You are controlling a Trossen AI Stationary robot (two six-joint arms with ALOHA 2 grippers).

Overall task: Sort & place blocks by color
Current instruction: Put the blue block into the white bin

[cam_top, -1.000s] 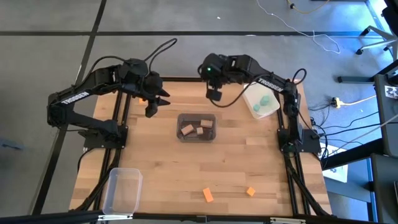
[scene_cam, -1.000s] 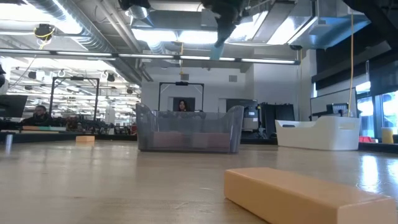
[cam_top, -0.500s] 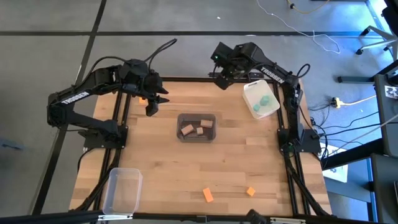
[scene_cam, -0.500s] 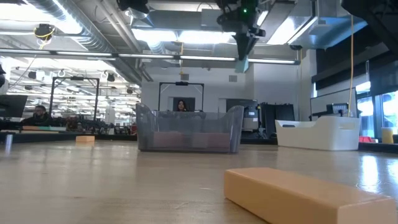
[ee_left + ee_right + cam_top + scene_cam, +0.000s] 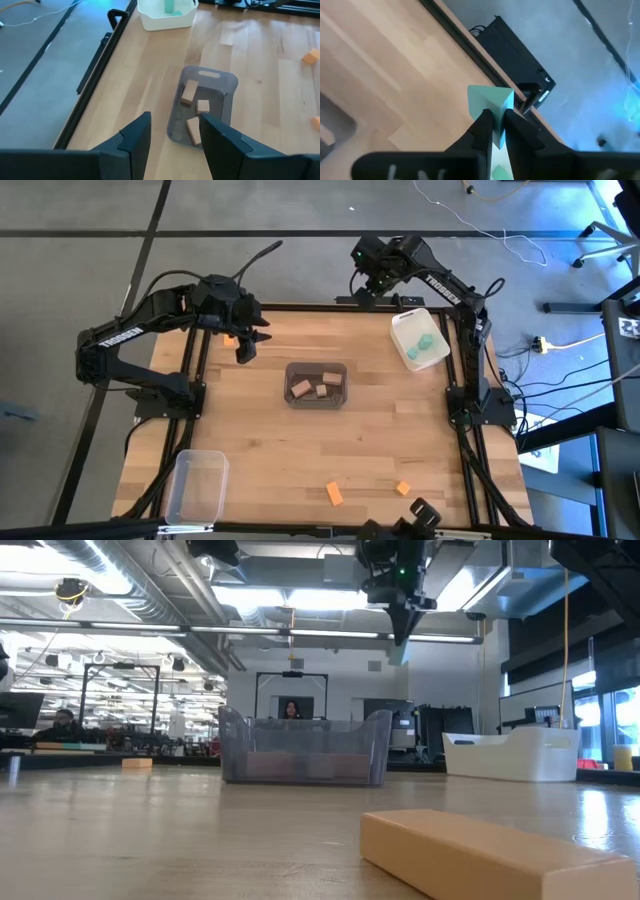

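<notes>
Teal block (image 5: 490, 101): pinched in the right gripper (image 5: 493, 120), high over the desk's far edge.
White bin (image 5: 419, 339): beside and below that gripper, toward the right side; teal blocks already inside.
Left gripper (image 5: 172, 135): partly open, empty, hovering near the grey bin (image 5: 220, 82) of tan blocks.
Orange blocks (image 5: 335, 494): front of desk (image 5: 260, 440).

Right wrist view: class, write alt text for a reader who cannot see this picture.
The right gripper is shut on a teal block, held above the edge of the wooden table. Beyond the edge lie grey floor and a black box.
</notes>
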